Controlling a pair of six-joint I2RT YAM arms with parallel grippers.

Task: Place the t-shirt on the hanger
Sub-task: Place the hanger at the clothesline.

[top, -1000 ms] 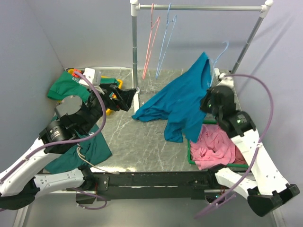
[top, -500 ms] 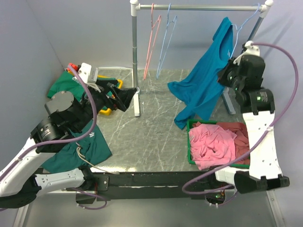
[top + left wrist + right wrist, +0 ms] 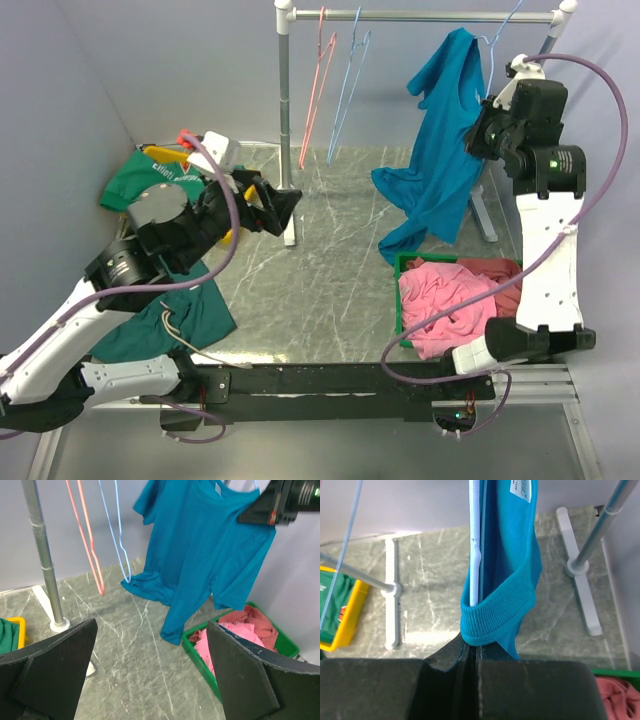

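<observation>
The t-shirt (image 3: pixel 440 150) hangs limp at the far right, its collar rib pinched against the hanger (image 3: pixel 474 555) wire by the closed right gripper (image 3: pixel 472 647). The left gripper (image 3: pixel 150 675) gapes empty. Light and floppy, the shirt likely handles best by collar or shoulder seams.

The right gripper (image 3: pixel 482 135) has carried the t-shirt (image 3: pixel 440 150) (draped on the hanger (image 3: pixel 497 35)) from low beneath the rail (image 3: pixel 420 15) up to its right end; the left gripper (image 3: pixel 287 207) has edged nearer the rail's left post.
</observation>
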